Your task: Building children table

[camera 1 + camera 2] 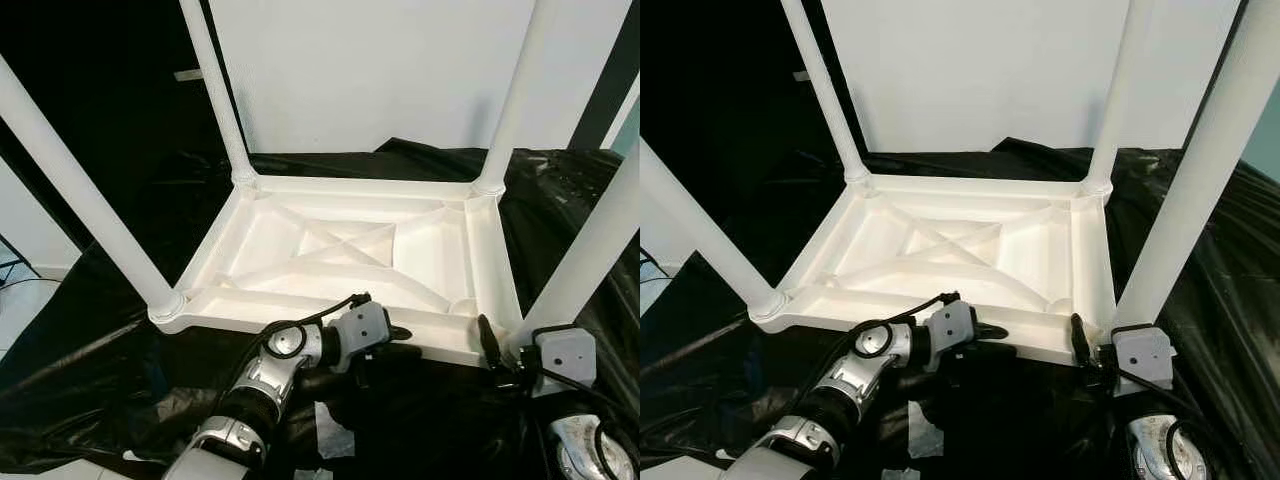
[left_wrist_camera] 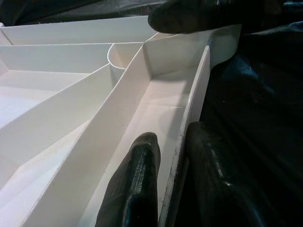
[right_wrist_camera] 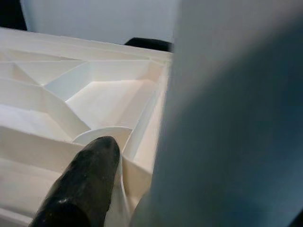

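Note:
The white plastic children's table [image 1: 350,186] lies upside down on a black sheet, its ribbed underside up. Three legs stand in corner sockets: near left [image 1: 80,190], far left [image 1: 215,85] and far right [image 1: 515,95]. My left gripper [image 1: 388,343] is shut on the near rim [image 2: 189,118], one finger [image 2: 137,184] inside the wall and one outside. My right gripper [image 1: 500,352] is shut on the near right leg [image 1: 585,250] at its foot by the corner. One of its fingers [image 3: 87,187] lies beside the leg [image 3: 227,118]. Whether that leg sits in its socket is hidden.
Crumpled black plastic sheet [image 1: 120,380] covers the floor all round the table. A white wall panel [image 1: 380,70] stands close behind. A white paper scrap [image 1: 335,430] lies on the sheet near my left arm. Pale floor [image 1: 20,310] lies at the left.

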You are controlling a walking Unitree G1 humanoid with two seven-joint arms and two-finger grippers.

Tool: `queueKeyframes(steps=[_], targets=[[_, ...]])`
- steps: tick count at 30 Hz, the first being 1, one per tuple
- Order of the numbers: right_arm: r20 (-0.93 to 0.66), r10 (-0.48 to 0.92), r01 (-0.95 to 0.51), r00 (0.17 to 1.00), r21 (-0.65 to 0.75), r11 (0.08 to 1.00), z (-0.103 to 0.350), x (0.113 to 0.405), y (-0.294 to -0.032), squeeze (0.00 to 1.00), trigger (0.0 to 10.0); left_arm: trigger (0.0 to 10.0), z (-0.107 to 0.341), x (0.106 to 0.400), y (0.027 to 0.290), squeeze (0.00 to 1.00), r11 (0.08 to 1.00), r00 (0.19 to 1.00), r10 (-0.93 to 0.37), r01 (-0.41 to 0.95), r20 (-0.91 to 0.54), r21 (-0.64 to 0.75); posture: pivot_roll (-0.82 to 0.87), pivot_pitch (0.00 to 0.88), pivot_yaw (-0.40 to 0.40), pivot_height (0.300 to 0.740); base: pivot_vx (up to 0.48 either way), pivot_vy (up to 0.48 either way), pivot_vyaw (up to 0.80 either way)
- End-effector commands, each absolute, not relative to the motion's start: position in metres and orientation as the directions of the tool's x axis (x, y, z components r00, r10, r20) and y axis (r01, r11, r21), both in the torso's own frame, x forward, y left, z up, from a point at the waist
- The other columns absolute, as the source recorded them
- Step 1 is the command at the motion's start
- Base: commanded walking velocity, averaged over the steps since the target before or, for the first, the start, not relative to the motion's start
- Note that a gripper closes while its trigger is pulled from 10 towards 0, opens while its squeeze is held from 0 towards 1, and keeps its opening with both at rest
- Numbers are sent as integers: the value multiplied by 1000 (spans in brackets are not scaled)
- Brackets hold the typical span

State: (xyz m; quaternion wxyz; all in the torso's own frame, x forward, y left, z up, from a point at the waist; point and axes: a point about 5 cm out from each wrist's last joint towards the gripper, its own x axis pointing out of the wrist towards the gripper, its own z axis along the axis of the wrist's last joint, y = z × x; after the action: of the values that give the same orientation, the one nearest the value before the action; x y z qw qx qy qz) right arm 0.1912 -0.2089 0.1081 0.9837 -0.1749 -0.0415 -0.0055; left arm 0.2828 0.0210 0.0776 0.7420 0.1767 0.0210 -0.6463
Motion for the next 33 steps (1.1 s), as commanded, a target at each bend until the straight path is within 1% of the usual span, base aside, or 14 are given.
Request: queueKeyframes(steps=[1,2,3,9,12,14,16,18,25,26,27,28,29,33], targets=[[41,5,7,999,-287,958,97,189,-202,0,1608,10000,48,277,32,0,242,295,-890,952,-348,189,-118,0,77,740,0,0,0],[41,5,7,999,-287,958,97,189,-202,0,1608,10000,48,277,32,0,242,295,-890,952,-348,189,-118,0,77,740,0,0,0],[31,5,3,999,-268,964,95,188,-200,0,0,10000,47,276,33,0,241,294,-889,952,-350,188,-116,0,77,740,0,0,0],[11,-23,25,1000,-219,975,90,187,-198,0,0,10000,46,275,34,0,241,294,-888,952,-353,187,-114,0,75,740,0,0,0],[8,-114,114,993,-196,974,87,188,-201,0,0,10000,47,276,33,0,243,296,-888,952,-352,187,-118,0,73,740,0,0,0],[13,-277,274,961,-186,943,85,189,-207,0,0,10000,47,276,30,0,245,298,-889,951,-347,187,-121,0,68,740,0,0,0],[13,-277,274,961,-186,943,85,189,-207,0,0,10000,47,276,30,0,245,298,-889,951,-347,187,-121,0,68,740,0,0,0],[35,-384,384,923,-178,906,86,190,-207,0,0,10000,48,277,26,0,253,303,-892,950,-337,184,-126,0,60,740,0,0,0],[58,-363,368,930,-180,912,90,196,-199,0,0,10000,47,275,25,0,255,303,-892,950,-337,179,-130,0,61,740,0,0,0],[55,-349,353,936,-182,918,90,197,-199,0,4431,10000,47,275,25,0,256,303,-891,950,-338,179,-130,0,62,740,0,0,0],[56,-333,337,941,-196,921,90,197,-198,0,10000,10000,46,275,26,0,256,304,-891,950,-338,179,-131,0,62,740,0,0,0],[56,-333,337,941,-196,921,90,197,-198,0,10000,10000,46,275,26,0,256,304,-891,950,-338,179,-131,0,62,740,0,0,0],[64,-306,313,950,-201,928,91,199,-197,1000,10000,10000,46,275,26,0,256,304,-891,950,-338,179,-132,0,63,740,0,0,0],[95,-228,244,969,-235,941,99,202,-197,1000,10000,10000,46,275,25,0,254,302,-892,951,-337,178,-138,0,63,740,0,0,0]])
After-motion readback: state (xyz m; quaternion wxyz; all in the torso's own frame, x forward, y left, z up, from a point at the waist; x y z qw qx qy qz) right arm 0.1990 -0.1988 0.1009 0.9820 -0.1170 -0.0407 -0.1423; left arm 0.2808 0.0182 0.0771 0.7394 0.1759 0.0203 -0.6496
